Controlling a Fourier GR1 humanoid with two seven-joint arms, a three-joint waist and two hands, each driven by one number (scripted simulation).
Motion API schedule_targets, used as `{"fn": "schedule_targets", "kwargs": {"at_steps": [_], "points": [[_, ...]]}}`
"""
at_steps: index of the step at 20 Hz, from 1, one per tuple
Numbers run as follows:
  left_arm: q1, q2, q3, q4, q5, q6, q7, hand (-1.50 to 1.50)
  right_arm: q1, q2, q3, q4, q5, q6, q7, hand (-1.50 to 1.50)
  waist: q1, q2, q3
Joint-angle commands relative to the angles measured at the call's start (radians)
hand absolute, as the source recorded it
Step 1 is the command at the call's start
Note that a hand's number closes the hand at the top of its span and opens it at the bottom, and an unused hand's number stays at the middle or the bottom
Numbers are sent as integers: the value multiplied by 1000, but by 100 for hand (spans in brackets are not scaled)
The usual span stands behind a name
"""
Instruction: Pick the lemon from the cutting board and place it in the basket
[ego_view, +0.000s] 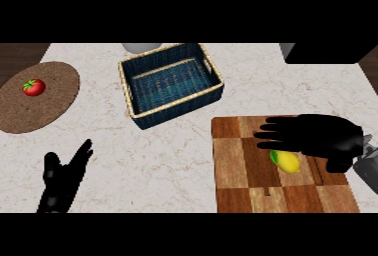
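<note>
On the right side of the pale marbled bench (184, 160), a checkered wooden cutting board (236, 190) is seen in the head view, and the small yellow lemon with a green end (288, 162) lies on it, near the middle of the board's upper half. The lemon's long axis runs roughly from upper left to lower right, green end toward the upper left.

Directly above it the black right hand (314, 134) is held, palm down, fingers (272, 134) stretched out toward the left and released, nothing grasped. The lemon sits just under the palm's lower edge, partly covered by it; contact cannot be confirmed. The thumb appears to hang down beside the lemon's right end.

The black left hand (60, 182) is noted at the lower left, well apart from the board, open with fingers up, at rest.

A dark blue woven rectangular basket with a pale rim (131, 100) stands up and left of the board, close to its upper left corner. A round brown woven mat (44, 110) carrying a red tomato (33, 87) is recorded at far left.

Judgement: the right hand is by far the nearer; the grasp is not yet closed, and a short descent with fingers curled across the lemon's short axis seems called for.
</note>
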Motion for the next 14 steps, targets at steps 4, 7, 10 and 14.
{"fn": "schedule_targets", "kwargs": {"at_steps": [4, 7, 10, 14], "points": [[38, -21, 8, 47, -17, -30, -16, 0, 32, 106, 11, 36, 80, 1, -3, -150, -2, 4, -7], [18, -30, 4, -53, -15, 7, 118, 0, 43, 111, -7, 16, 91, 12, -6, -150, -4, 2, -7], [53, -48, 20, 61, -33, -44, -51, 0, 38, 137, -4, 89, 154, -35, -36, -150, -1, 5, -8], [-28, -50, 42, 63, -33, -40, 25, 0, 60, 131, 6, 115, 244, -68, -36, -150, -4, 5, -7]]}}
